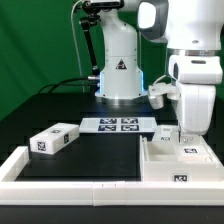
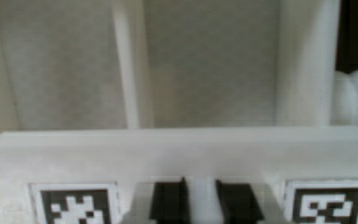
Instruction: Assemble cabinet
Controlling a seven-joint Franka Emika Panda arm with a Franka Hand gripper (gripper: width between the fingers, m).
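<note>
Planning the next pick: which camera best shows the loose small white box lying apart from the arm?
The exterior view: the small box lies whole and unobstructed toward that view's left, tags visible. The wrist view shows none of it, only a blurred close-up of a white tagged cabinet part.

The exterior view looks across the black table [image 1: 95, 150] from a bit above. It faces the robot's base [image 1: 118, 70] and the green curtain [image 1: 40, 40] behind it. It stands far enough back to see the marker board [image 1: 118, 124], the low white border frame [image 1: 80, 184] and the arm [image 1: 195, 60] on the exterior view's right. The wrist view sits on the arm and looks at the cabinet shell [image 2: 176, 150] from very close, so the picture is blurry and full of white walls. Both views show this cabinet shell [image 1: 172, 160] and its square tags [image 2: 78, 205].
</note>
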